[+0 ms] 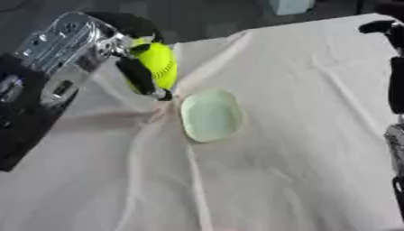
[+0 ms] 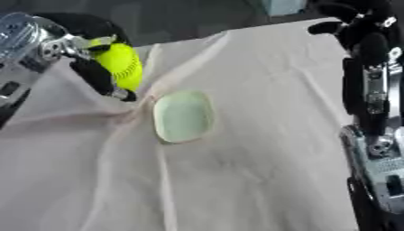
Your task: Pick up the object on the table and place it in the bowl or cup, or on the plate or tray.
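A bright yellow-green ball (image 1: 160, 63) with stitched seams is held in my left hand (image 1: 140, 74), whose black fingers curl round it from above and in front. The ball hangs just up and left of a pale green tray (image 1: 211, 115) with rounded corners, which lies on the cream tablecloth (image 1: 300, 149). The tip of one finger (image 1: 162, 94) hovers close to the tray's upper left rim. My right hand (image 2: 364, 49) shows at the right edge in the right eye view, held upright with fingers fairly straight and nothing in them.
The cloth has long folds running down from the tray toward the front edge. My left forearm (image 1: 55, 49), silver and black, fills the upper left. A pale blue thing (image 1: 288, 6) stands beyond the table's far edge.
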